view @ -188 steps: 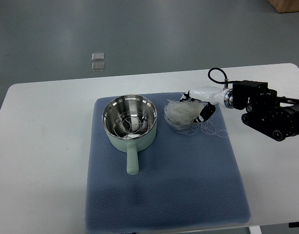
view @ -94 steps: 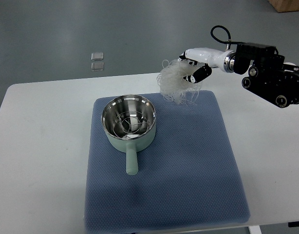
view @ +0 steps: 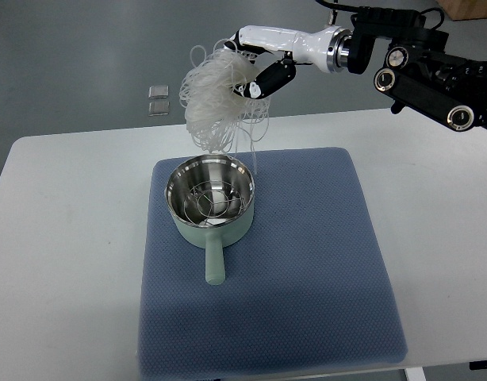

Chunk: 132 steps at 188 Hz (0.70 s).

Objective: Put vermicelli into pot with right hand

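Our right hand [view: 255, 71] has its fingers [view: 274, 79] clenched around the vermicelli [view: 216, 99], hanging above the pot [view: 210, 198] with strands trailing toward its rim; we should centre lower before releasing so nothing drapes outside

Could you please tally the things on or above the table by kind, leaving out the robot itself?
Pot: 1
Vermicelli bundle, held by the right robot hand: 1
Blue mat: 1
Total: 3
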Each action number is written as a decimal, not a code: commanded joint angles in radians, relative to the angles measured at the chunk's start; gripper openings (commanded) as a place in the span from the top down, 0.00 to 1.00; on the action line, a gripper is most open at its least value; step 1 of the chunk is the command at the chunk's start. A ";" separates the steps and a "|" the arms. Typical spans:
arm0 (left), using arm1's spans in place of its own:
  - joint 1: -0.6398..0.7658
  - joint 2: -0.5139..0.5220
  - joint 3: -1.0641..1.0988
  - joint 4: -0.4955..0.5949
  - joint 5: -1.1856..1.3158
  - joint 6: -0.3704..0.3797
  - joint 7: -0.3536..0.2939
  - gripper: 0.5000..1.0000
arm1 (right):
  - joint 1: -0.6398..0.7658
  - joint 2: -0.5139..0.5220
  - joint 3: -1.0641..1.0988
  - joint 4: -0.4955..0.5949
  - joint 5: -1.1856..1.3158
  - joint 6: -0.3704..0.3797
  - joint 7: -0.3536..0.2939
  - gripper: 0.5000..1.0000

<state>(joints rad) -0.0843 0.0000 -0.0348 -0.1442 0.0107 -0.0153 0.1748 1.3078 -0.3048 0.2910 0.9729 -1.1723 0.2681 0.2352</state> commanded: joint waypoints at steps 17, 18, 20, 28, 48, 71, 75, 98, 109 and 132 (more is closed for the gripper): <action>0.000 0.000 0.000 0.000 0.000 0.000 0.000 0.00 | -0.067 0.070 -0.010 -0.002 -0.015 -0.010 0.010 0.87; 0.000 0.000 0.000 0.000 0.000 0.000 0.000 0.00 | -0.067 0.070 -0.010 -0.002 -0.015 -0.010 0.010 0.86; 0.000 0.000 0.000 0.000 0.000 0.000 0.000 0.00 | -0.075 0.072 -0.010 -0.003 -0.017 -0.010 0.010 0.75; 0.000 0.000 -0.002 0.000 0.000 0.000 0.000 0.00 | -0.098 0.072 -0.010 -0.011 -0.021 -0.012 0.010 0.45; 0.000 0.000 -0.002 0.002 0.000 0.000 0.000 0.00 | -0.137 0.069 -0.009 -0.013 -0.024 -0.012 0.010 0.32; 0.000 0.000 -0.002 0.002 0.000 0.000 0.000 0.00 | -0.147 0.052 0.010 -0.014 -0.021 -0.013 0.010 0.21; 0.000 0.000 -0.002 0.002 0.000 0.000 0.000 0.00 | -0.147 0.049 0.011 -0.014 -0.020 -0.015 0.010 0.21; 0.000 0.000 0.000 0.002 0.000 0.000 0.000 0.00 | -0.148 0.020 0.076 -0.017 -0.004 -0.024 0.010 0.21; -0.002 0.000 0.000 0.002 0.000 0.000 -0.001 0.00 | -0.157 0.010 0.131 -0.036 0.006 -0.030 0.006 0.21; -0.002 0.000 0.000 0.002 0.000 0.000 -0.001 0.00 | -0.220 -0.005 0.263 -0.097 0.051 -0.036 -0.005 0.21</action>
<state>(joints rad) -0.0857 0.0000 -0.0354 -0.1426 0.0107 -0.0153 0.1737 1.1391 -0.2946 0.4394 0.9270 -1.1593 0.2367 0.2399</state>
